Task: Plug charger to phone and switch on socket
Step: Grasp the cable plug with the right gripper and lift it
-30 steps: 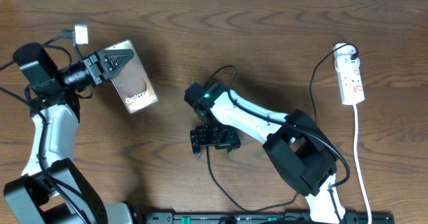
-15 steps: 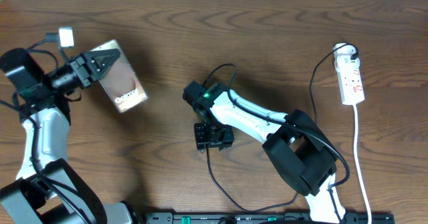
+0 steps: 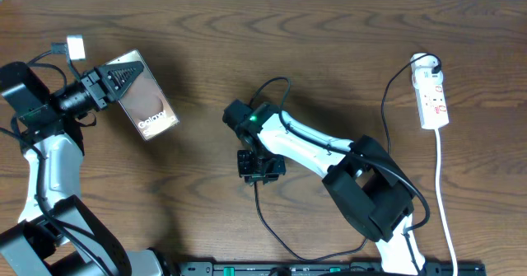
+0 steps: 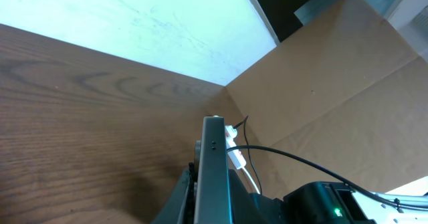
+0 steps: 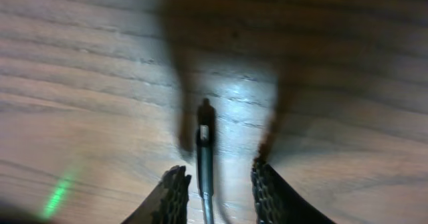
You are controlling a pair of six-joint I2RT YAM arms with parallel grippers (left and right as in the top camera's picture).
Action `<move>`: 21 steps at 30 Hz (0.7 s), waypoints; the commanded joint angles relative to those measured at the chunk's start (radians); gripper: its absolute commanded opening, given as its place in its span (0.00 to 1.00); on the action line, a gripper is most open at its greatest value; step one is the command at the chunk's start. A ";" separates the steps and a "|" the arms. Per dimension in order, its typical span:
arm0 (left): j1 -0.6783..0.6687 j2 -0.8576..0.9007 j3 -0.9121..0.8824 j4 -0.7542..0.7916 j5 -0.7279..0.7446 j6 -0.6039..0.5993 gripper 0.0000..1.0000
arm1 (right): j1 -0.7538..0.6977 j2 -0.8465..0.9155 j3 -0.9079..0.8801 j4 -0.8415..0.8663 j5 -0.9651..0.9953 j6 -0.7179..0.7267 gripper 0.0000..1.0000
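Two ribbed black fingers (image 5: 175, 192) of the right gripper (image 5: 217, 187) stand partly spread, one on each side of the charger (image 5: 204, 144). Wood shows on both sides of it, more toward 3 o'clock, so nothing is pinched. The charger's narrow black tip lies flat on the table (image 3: 206, 37), pointing to 12 o'clock in the wrist view. Its thin cable runs back between the fingers toward 6 o'clock. The table is dark brown wood with a wavy grain and a dull sheen.

From overhead, the right gripper (image 3: 261, 166) points straight down just below the table's centre. The right arm (image 3: 317, 148), white shells on black joints, reaches in from 5 o'clock, and a green light glows on the link nearest the wrist.

The left gripper (image 3: 123, 77) is pressed together on the phone (image 3: 150, 107), clamping the phone's 11 o'clock end. The phone is a glossy light copper-brown slab at 10 o'clock, its long side running from 11 to 5, with white "Galaxy" lettering at the 5 o'clock end. Seen edge-on from the left wrist, its rim (image 4: 214, 174) is smooth grey metal. The left arm (image 3: 49, 169) rises from 7 o'clock and bends at the wrist toward 3.

The socket (image 3: 433, 99), a small white strip with red marks, lies at 2 o'clock, well apart from both grippers. Its white cord (image 3: 443, 194) trails to 5 o'clock.
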 commanded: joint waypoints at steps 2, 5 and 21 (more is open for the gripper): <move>0.003 -0.013 0.005 -0.001 0.032 0.004 0.08 | 0.025 0.013 0.015 0.017 0.014 0.031 0.28; 0.003 -0.013 0.005 -0.002 0.032 0.004 0.07 | 0.034 0.014 0.016 0.016 0.031 0.039 0.24; 0.003 -0.013 0.005 -0.008 0.032 0.004 0.07 | 0.038 0.018 0.015 0.013 0.058 0.053 0.08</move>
